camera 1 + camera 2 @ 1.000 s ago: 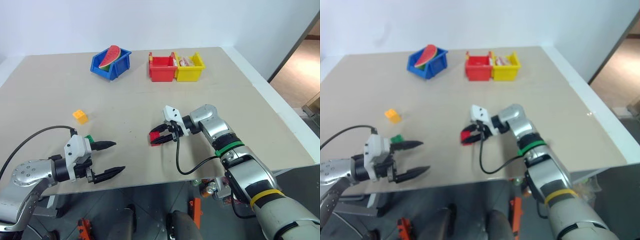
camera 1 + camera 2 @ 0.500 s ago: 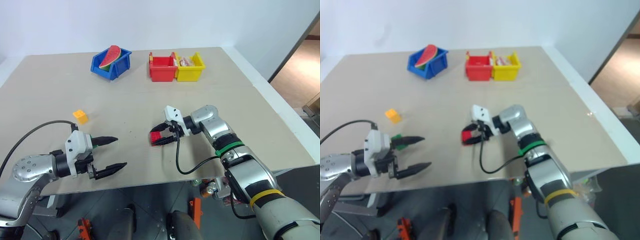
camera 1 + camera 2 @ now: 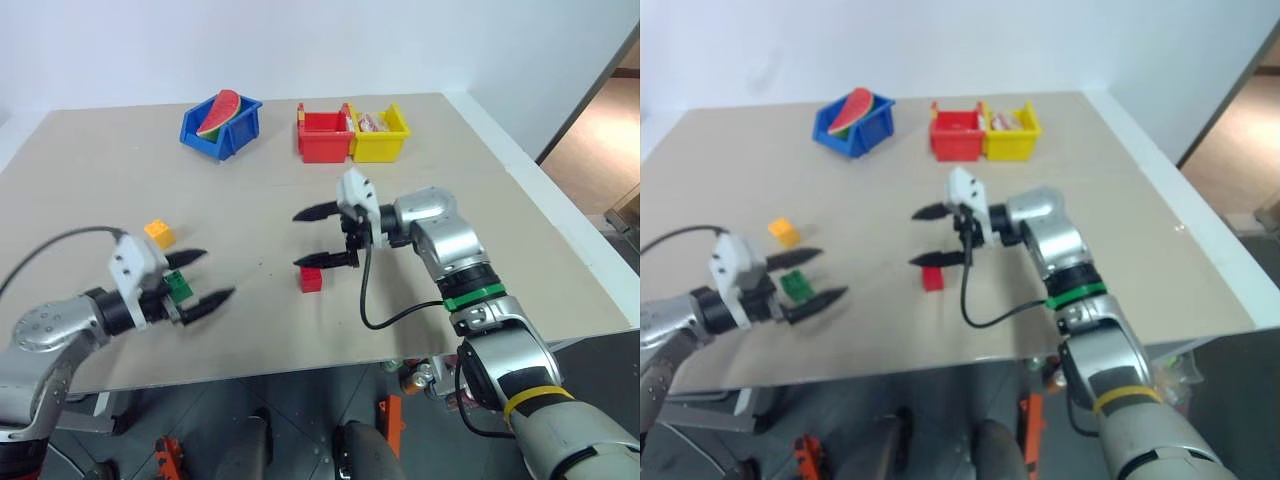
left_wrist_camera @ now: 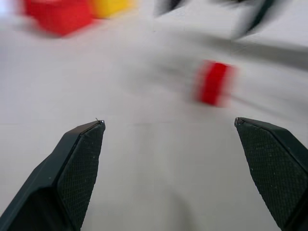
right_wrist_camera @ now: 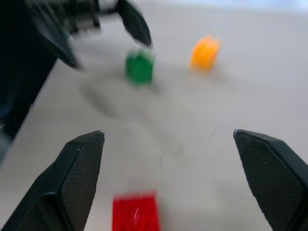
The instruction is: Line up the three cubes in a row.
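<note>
The red cube (image 3: 311,280) lies free on the table near its middle. Just above it hovers my right gripper (image 3: 312,237), pointing left, open, with nothing between its fingers. The green cube (image 3: 178,287) sits on the table at the left. My left gripper (image 3: 215,275) is open above it, and the cube shows between the fingers near their bases. In the left wrist view nothing lies between the fingers (image 4: 82,149). The orange-yellow cube (image 3: 160,233) rests a little beyond the green one. The right wrist view shows the red cube (image 5: 135,214), the green cube (image 5: 139,67) and the orange-yellow cube (image 5: 205,52).
At the back of the table stand a blue bin (image 3: 240,130) holding a watermelon slice, a red bin (image 3: 324,140) and a yellow bin (image 3: 380,140). The table's front edge (image 3: 300,365) runs beneath both arms.
My right gripper has opened, let go of the red cube and risen above it. My left gripper has moved up and away from the front edge, over the green cube.
</note>
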Robot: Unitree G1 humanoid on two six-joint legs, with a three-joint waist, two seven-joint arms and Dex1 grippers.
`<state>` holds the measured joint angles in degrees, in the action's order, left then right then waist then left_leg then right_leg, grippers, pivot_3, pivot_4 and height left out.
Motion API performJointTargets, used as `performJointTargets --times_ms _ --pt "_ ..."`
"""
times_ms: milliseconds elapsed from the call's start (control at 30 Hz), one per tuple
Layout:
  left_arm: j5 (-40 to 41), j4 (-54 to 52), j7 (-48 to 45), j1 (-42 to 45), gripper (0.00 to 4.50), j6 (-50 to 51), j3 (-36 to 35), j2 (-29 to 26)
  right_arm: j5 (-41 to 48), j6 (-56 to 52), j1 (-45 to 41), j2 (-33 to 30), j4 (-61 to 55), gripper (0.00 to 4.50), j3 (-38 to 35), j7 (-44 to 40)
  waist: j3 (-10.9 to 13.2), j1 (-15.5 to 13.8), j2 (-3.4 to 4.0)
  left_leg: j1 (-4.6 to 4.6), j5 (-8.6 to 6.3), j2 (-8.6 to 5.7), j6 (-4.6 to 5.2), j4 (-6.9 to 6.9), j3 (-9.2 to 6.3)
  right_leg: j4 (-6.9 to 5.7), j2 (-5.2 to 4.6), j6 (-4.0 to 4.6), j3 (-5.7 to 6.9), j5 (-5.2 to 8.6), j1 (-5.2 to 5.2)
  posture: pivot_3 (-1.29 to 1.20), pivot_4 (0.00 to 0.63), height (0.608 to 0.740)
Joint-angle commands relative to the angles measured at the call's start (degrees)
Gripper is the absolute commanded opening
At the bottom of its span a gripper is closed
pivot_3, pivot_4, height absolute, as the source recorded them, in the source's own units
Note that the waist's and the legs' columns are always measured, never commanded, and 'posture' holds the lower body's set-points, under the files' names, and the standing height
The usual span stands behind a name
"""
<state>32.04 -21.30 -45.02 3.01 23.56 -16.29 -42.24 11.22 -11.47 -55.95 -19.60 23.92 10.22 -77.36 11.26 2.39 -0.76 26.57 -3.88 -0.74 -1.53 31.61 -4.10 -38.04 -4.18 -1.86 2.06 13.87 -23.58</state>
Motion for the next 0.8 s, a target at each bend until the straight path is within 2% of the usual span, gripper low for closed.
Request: performJointTargets --times_ms 33,200,333,433,667,800 --pt "-1.73 -0.69 4.97 1.19 4.50 0.19 -4.25 -0.29 4.18 -7.11 3.42 -0.57 -12.51 4.46 -2.32 4.04 0.00 -0.02 0.00 0.00 -0.03 0.01 -0.05 0.00 0.01 0.00 -0.01 0.02 0.00 0.01 0.00 0.00 0.150 0.740" --pt "-5.54 5.18 10.67 4.41 4.50 1.91 -5.73 -1.25 5.87 -11.72 8.14 -0.95 -21.60 4.46 -2.02 8.40 0.00 -0.42 0.00 0.00 -0.06 0.09 -0.09 0.01 0.11 0.00 0.01 0.05 0.01 0.02 -0.02 0.00 0.150 0.740" --pt "-5.21 1.84 13.52 2.48 4.50 2.14 -7.31 1.39 5.48 -11.99 10.31 -1.24 -23.95 4.46 -1.06 10.29 -0.01 -0.51 -0.01 0.01 -0.07 0.11 -0.11 0.03 0.25 0.02 -0.04 0.04 -0.05 0.00 -0.05 0.00 0.150 0.740" --pt "-2.86 -0.81 11.69 -0.81 4.50 1.12 -8.89 2.68 5.06 -11.45 10.57 -1.36 -24.25 4.46 -0.80 11.46 -0.01 -0.51 -0.02 0.02 -0.10 0.13 -0.15 0.02 0.29 0.04 -0.04 0.04 -0.09 0.00 -0.07 0.00 0.150 0.740" --pt "0.89 4.29 -2.83 -4.69 4.50 -0.55 -10.71 -3.23 5.05 -10.32 10.04 -0.94 -23.71 4.46 -0.21 13.35 -0.01 -0.57 -0.04 0.04 -0.12 0.45 -0.18 0.03 0.52 0.05 0.10 0.22 0.05 -0.01 -0.12 0.00 0.150 0.740" --pt "-2.20 15.27 -12.36 0.09 4.50 -4.22 -5.95 -8.21 5.72 -11.47 8.79 -0.92 -23.40 4.46 0.84 12.61 -0.01 -0.61 -0.04 0.05 -0.13 0.66 -0.20 0.04 0.93 0.05 -0.15 0.21 0.14 -0.03 -0.36 0.00 0.150 0.740"
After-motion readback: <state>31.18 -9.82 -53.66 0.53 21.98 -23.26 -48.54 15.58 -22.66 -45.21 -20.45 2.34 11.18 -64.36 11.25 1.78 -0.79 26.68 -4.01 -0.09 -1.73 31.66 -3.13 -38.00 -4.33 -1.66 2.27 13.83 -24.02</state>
